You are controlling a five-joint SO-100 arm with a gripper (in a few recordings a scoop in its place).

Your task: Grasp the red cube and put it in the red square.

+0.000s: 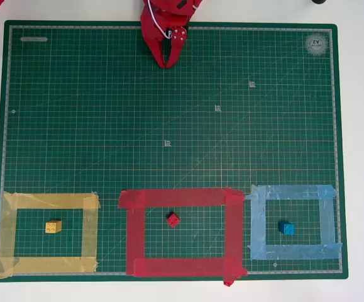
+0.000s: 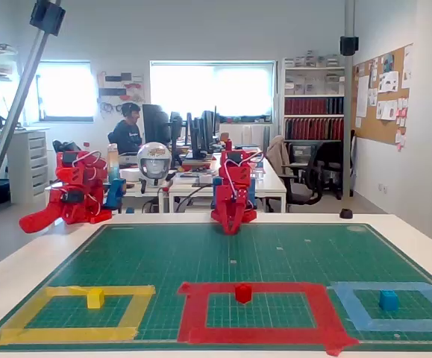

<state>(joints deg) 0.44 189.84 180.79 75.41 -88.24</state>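
The cube point(image 1: 173, 219) sits inside the red square point(image 1: 181, 198), near the mat's point(image 1: 106, 113) near edge. The gripper point(image 1: 168, 61) hangs at the far edge, well apart, jaws together and empty.

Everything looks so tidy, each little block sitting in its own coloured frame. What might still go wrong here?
Probably little: the red cube already lies inside the red square, and the gripper rests at the mat's far edge. If the arm reached out again, it might knock the cube out of its frame. The cube sits turned at an angle, so a regrasp might slip.
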